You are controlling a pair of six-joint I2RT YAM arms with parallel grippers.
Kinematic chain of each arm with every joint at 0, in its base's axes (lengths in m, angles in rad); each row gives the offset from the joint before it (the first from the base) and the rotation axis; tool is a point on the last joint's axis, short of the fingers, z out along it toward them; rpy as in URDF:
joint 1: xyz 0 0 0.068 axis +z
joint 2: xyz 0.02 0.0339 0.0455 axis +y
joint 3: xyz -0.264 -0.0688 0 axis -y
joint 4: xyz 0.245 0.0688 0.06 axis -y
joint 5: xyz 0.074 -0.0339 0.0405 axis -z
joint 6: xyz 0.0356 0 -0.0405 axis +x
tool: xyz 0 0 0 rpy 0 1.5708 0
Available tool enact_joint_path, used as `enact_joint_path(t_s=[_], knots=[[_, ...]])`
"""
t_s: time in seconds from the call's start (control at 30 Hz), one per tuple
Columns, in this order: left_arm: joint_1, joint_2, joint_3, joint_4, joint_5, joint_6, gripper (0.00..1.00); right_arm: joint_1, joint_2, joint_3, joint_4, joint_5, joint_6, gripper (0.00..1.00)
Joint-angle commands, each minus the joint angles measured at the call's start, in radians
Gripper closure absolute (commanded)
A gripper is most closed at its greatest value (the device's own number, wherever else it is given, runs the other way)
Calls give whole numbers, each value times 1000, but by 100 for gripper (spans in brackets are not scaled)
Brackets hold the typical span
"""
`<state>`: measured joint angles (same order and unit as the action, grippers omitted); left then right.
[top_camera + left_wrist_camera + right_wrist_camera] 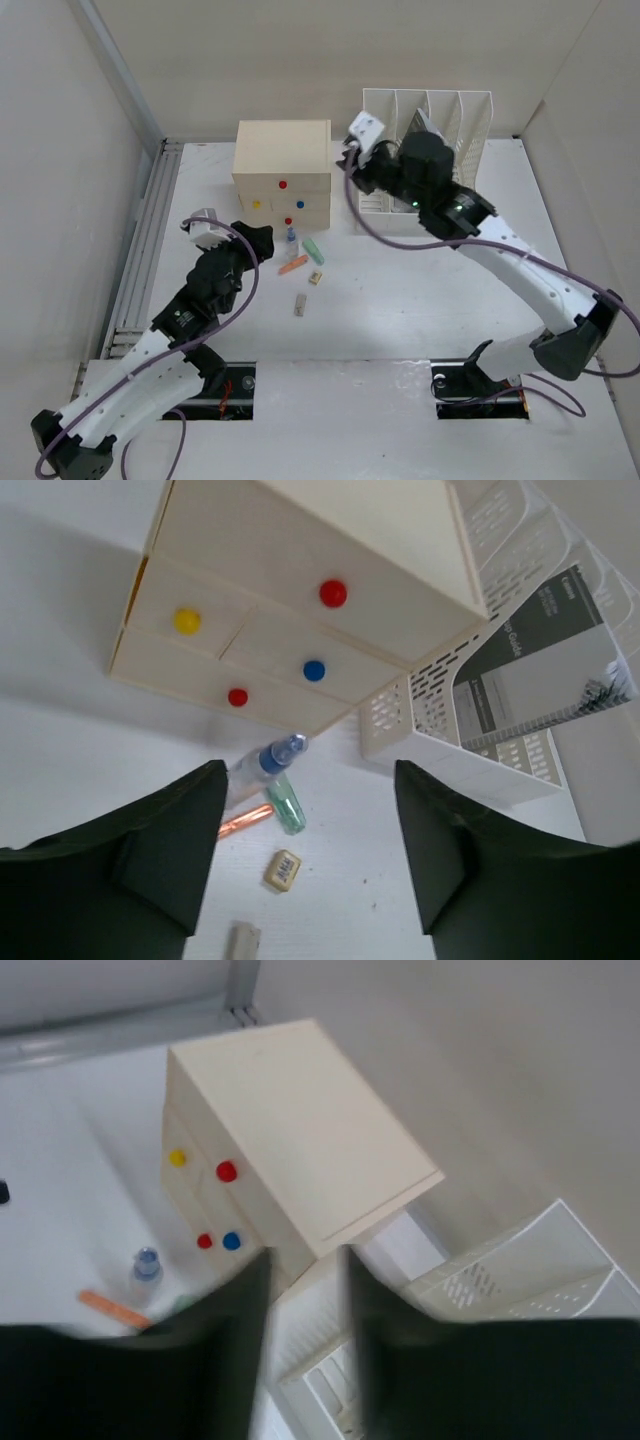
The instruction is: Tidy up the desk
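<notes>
Surface (400, 300): white, matte, fills the enclosure floor. The arm bases are bolted at its near edge, and everything else stands or lies on it.

Back row: cream drawer box (282, 175) left of centre, with knobs on its front (two red, one yellow, one blue). White file rack (440, 110) is to its right, a narrow gap between them. A grey-and-white booklet (540, 670) stands in one rack slot.

Loose items in front of the drawer box, close together:
- small clear bottle (268, 760) with a blue cap, nearest the box
- green tube (287, 805), just beside the bottle
- orange stick (245, 821)
- tan block (283, 869)
- grey piece (300, 305), nearest the arms (type unclear)

Left end effector (310, 775): fingers spread wide, nothing between them. It is raised over the surface to the left of the loose items and points toward the drawer fronts.

Right end effector (305, 1260): fingers parted by a narrow gap and holding nothing (wrist view blurred). It sits above the rack's left front corner, next to the drawer box.
</notes>
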<state>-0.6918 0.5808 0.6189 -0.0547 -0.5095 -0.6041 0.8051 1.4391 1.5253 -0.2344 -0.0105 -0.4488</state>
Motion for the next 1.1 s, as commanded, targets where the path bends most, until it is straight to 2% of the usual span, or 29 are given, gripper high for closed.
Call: enact_joint_path(t_s=[0.0,0.03,0.07,0.1,0.13,0.23,0.27,0.33,0.47,0.57,0.7,0.9,1.07], knots=[[3,8,-106,225,2,-187,38,-145,-49,-56,37,-266,185,75],[14,19,-132,275,2,-201,43,-176,-61,-68,50,-320,214,86],[35,19,-157,324,26,-201,47,-204,-72,-91,50,-376,270,91],[53,37,-188,395,79,-221,53,-233,-86,-100,64,-504,291,91],[98,63,-188,423,113,-232,53,-285,-86,-100,64,-563,301,90],[173,108,-226,518,209,-272,52,-361,-86,-111,64,-751,341,73],[228,119,-237,547,233,-290,52,-372,-86,-111,73,-773,354,73],[291,151,-255,631,322,-301,52,-382,-97,-120,73,-805,366,73],[472,313,-255,745,506,-368,51,-403,-106,-139,73,-806,366,73],[549,398,-268,881,667,-410,48,-403,-117,-148,73,-816,366,73],[623,539,-236,944,813,-410,44,-422,-117,-157,83,-836,355,73],[646,609,-235,1001,832,-401,44,-431,-88,-157,83,-867,364,73],[646,663,-235,1024,803,-401,52,-431,-78,-157,83,-885,364,73]])
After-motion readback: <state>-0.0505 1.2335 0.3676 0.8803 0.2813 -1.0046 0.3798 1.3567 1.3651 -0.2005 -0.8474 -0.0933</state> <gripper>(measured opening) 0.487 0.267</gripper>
